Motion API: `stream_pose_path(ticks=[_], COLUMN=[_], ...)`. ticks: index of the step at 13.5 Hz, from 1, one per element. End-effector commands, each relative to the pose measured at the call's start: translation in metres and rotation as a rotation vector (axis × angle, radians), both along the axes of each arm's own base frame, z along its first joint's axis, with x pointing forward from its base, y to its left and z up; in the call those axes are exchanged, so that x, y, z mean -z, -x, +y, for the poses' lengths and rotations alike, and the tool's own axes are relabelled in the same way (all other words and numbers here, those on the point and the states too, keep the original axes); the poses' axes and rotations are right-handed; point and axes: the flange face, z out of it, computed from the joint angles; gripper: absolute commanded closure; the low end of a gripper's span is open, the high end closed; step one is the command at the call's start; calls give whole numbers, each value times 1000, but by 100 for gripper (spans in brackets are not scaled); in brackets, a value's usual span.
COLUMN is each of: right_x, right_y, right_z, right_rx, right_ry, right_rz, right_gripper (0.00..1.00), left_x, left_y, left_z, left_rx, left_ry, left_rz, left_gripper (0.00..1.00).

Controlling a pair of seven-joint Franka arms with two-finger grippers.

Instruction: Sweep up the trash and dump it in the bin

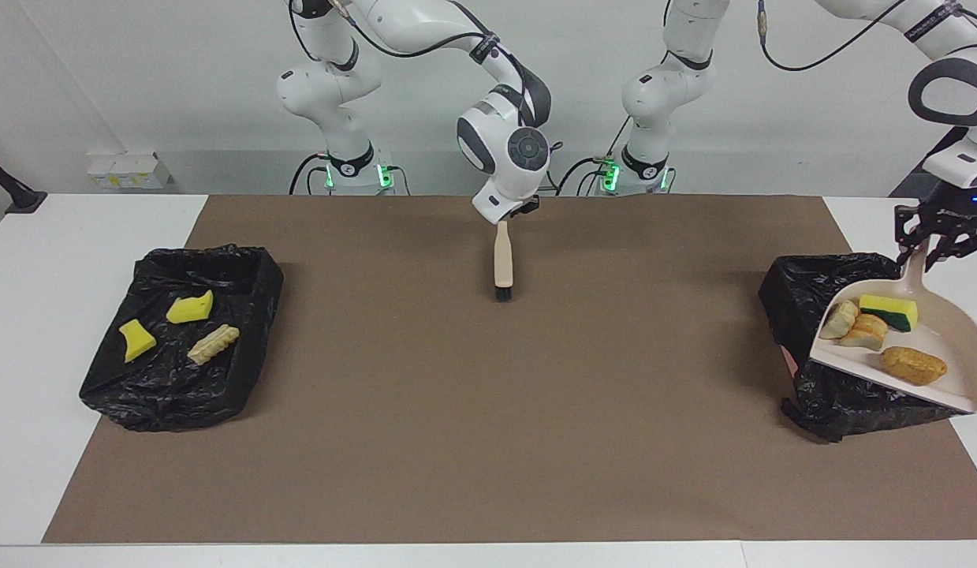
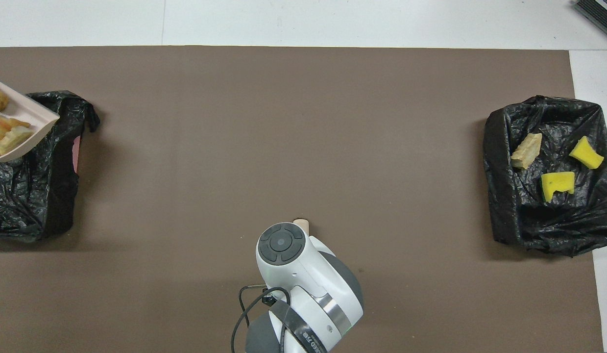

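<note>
A: Status? Clock per facing view.

B: Looks swept: no scraps loose on mat [image 1: 488,442]. Three in 9 o'clock bin [image 1: 180,398] already: two sponge pieces [image 1: 190,308], one ridged pastry [image 1: 213,344]. Four more in dustpan [image 1: 955,341], not yet dumped.

A: Pan where?

B: Up in air at 3 o'clock, over 3 o'clock bin [image 1: 796,296], toward the left arm's end of table. Handle at 12 of pan, lip down at 6, w/ bin liner showing under lip.

A: Grip?

B: Left gripper [image 1: 937,237] clamped tight on handle tip. Looks secure.

A: Scraps vs pan?

B: All inside, none over lip. Green-backed sponge [image 1: 889,311] nearest handle. Twin pastries [image 1: 866,331] packed together at 9 of pan, touching. Potato-like lump [image 1: 914,365] apart, at 5, closest to lip.

A: Other arm?

B: Right gripper [image 1: 510,214] at 12 o'clock over mat, waiting by the look of it. Brush [image 1: 503,264] straight down from it, bristles at or just above mat, can't tell which. Grip on brush: can't tell.

A: Left to do?

B: Prob. only the dump: tip lip down, slide four into 3 o'clock bin. Should watch the lump, likely first out.
</note>
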Motion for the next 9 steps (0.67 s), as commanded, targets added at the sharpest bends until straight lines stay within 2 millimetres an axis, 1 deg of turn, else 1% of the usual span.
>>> stream_pose_path(ticks=[1,3,4,5,6,7,8,9], right_x=[-20,-37,-47,-60,-78,-94,-113,-135], right_y=[-8,-18,-23,-30,-44,-59,-75,-93], right_z=[0,-1,-4,-12,-25,-43,-67,-86], right_rx=[6,-1,-43,-102,-131,-138,-140,-164], right_ry=[-18,-27,-19,-30,-61,-89,-119,-148], right_rz=[2,-27,-73,-114,-143,-169,-203,-246], right_gripper=[0,0,0,0,0,0,0,0], left_x=[-11,-14,-16,-17,-16,-20,-23,-27], left_y=[6,8,7,6,4,0,-12,-22], left_z=[24,30,32,31,33,33,24,14], left_rx=[117,200,224,245,272,292,323,356], left_ry=[-123,-235,-282,-330,-394,-444,-476,-524], left_rz=[59,122,151,179,224,245,257,290], left_gripper=[100,100,100,100,100,100,100,100])
